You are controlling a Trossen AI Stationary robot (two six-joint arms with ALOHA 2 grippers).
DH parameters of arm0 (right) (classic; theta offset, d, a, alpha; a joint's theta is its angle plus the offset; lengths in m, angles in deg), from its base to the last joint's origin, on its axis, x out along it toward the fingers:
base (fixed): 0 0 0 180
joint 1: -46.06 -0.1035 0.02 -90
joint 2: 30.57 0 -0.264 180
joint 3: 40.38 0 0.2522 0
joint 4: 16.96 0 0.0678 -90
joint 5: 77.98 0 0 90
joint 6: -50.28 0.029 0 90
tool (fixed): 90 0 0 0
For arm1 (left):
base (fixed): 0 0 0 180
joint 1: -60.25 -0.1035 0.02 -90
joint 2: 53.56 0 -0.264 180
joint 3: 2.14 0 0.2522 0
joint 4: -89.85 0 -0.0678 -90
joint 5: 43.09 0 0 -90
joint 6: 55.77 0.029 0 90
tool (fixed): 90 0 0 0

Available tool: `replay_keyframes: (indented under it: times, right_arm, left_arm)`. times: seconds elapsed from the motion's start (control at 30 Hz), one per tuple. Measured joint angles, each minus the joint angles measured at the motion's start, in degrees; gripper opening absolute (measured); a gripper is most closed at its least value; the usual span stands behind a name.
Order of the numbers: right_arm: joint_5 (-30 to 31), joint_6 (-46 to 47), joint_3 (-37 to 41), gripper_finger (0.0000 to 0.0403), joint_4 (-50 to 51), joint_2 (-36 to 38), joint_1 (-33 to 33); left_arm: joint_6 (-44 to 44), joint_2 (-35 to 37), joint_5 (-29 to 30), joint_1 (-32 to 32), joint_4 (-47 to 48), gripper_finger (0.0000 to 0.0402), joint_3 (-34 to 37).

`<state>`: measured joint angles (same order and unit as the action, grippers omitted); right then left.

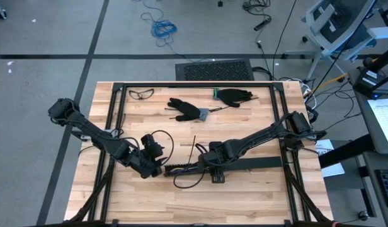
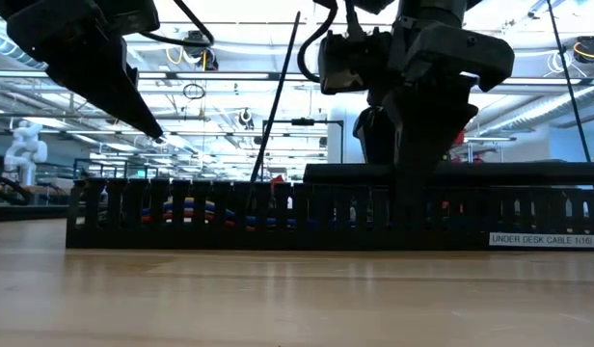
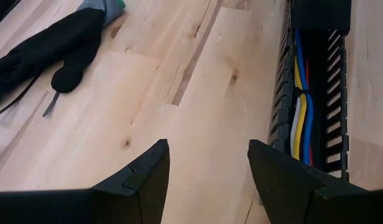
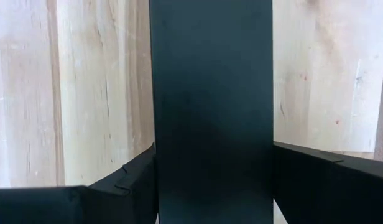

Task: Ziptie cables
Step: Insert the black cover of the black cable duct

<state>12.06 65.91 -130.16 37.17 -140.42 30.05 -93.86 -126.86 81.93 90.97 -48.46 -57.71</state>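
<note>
**Cover clamped, wires waiting**

Here the slotted tray runs lengthwise across the worktop; keep its flat cover pinned by the right end effector. The cables lie inside, along its length. The left end effector hovers spread, empty, beside the tray's left end.
</note>
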Motion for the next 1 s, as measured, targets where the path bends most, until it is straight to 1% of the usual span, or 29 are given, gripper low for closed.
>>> replay_keyframes:
  times: [0.23,0.4,0.6,0.8,1.0]
  right_arm:
    - [0.0,0.1,-0.2,0.0233,-0.7,-2.3,0.0]
    - [0.4,0.2,-0.1,0.0233,-1.7,-2.2,0.4]
    - [0.9,1.1,-0.1,0.0233,-1.8,-2.1,1.5]
    - [1.2,1.2,0.1,0.0233,-1.0,-1.0,2.2]
    - [1.5,1.0,0.3,0.0233,1.3,0.3,3.3]
  left_arm:
    - [-0.1,0.0,0.0,0.0,0.1,0.0212,0.0]
    - [-0.1,0.0,0.0,0.0,0.1,0.0212,0.0]
    - [1.4,0.0,2.3,-0.2,0.1,0.0212,0.0]
    - [1.6,0.0,2.3,-1.3,0.1,0.0212,0.0]
    - [6.0,0.0,2.3,-2.5,0.1,0.0212,0.0]
